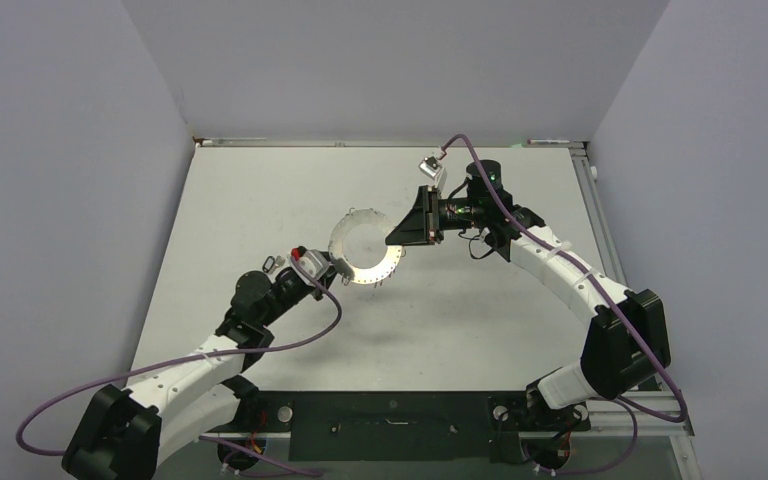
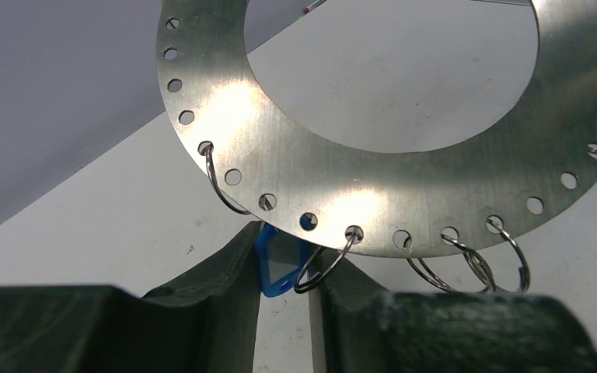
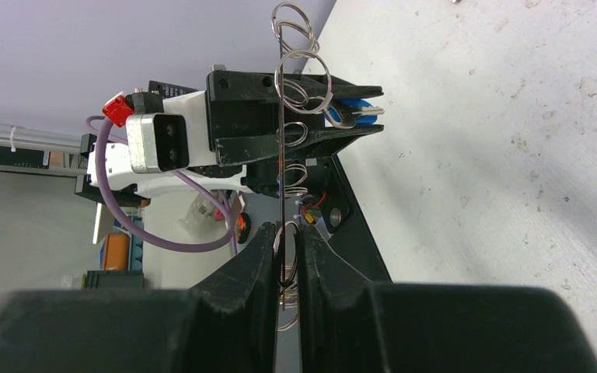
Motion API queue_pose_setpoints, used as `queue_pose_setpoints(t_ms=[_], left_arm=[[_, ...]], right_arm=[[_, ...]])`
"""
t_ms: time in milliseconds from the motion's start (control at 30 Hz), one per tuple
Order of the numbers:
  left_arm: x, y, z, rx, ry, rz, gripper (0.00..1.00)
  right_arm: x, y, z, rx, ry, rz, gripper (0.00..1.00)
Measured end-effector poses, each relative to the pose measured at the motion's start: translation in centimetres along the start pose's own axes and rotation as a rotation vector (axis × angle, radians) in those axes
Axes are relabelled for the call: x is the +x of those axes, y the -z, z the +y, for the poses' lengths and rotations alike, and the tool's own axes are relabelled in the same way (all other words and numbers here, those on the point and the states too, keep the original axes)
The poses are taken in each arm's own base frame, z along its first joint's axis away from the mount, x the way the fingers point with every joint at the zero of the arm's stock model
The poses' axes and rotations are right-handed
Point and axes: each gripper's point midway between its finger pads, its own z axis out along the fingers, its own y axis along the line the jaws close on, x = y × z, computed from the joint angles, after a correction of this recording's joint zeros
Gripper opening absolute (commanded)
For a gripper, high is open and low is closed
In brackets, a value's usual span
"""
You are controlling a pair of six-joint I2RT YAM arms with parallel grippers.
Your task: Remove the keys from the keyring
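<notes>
The large flat grey metal keyring (image 2: pixel 295 175) hangs over the white tabletop (image 1: pixel 260 200). The right pincer (image 3: pixel 286 233) is clamped on its right rim, and the left pincer (image 2: pixel 288 252) is closing on the blue-headed key (image 2: pixel 274 272) at its near-left edge.

The keyring (image 1: pixel 363 273) hung above the table (image 1: pixel 460 330), between the two grippers: the right gripper (image 1: pixel 400 238) on its far-right rim, the left gripper (image 1: pixel 328 266) at its near-left rim. Loops (image 2: pixel 466 260) lined that near rim, and a key (image 2: pixel 276 264) sat below it, between the left fingers (image 2: pixel 218 295).
</notes>
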Motion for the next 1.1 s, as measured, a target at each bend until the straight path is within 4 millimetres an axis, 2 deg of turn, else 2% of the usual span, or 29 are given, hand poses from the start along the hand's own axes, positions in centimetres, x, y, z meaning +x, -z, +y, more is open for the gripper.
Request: queue_pose_setpoints(t_ms=[67,200,333,433,533,633,733,933,1100], left_arm=[[-0.07,0.02,0.01,0.001,-0.004,-0.002,0.12],[-0.28,0.10,0.19,-0.004,-0.009,-0.008,0.10],[-0.74,0.20,0.14,0.000,-0.018,-0.022,0.26],[-0.97,0.24,-0.03,0.012,-0.028,-0.030,0.25],[-1.04,0.24,-0.25,0.025,-0.033,-0.033,0.33],[-0.97,0.20,-0.36,0.033,-0.037,-0.031,0.34],[-0.68,0.08,-0.38,0.036,-0.035,-0.021,0.26],[-0.15,-0.03,-0.48,0.042,-0.033,-0.006,0.00],[-0.10,0.18,-0.36,0.039,-0.038,0.001,0.00]], right_arm=[[0.01,0.00,-0.01,0.000,0.000,0.000,0.05],[0.05,-0.01,-0.07,0.001,-0.001,0.001,0.05],[0.06,-0.03,-0.11,-0.001,0.001,0.000,0.05],[0.09,-0.03,-0.13,-0.001,0.000,0.000,0.05],[0.09,-0.03,-0.12,-0.001,-0.002,0.001,0.05],[0.11,-0.03,-0.11,-0.002,-0.003,0.001,0.05],[0.12,-0.02,-0.07,-0.004,-0.003,0.002,0.05],[0.17,-0.03,-0.06,-0.007,-0.007,0.004,0.05],[0.11,0.09,-0.09,-0.008,-0.008,0.003,0.05]])
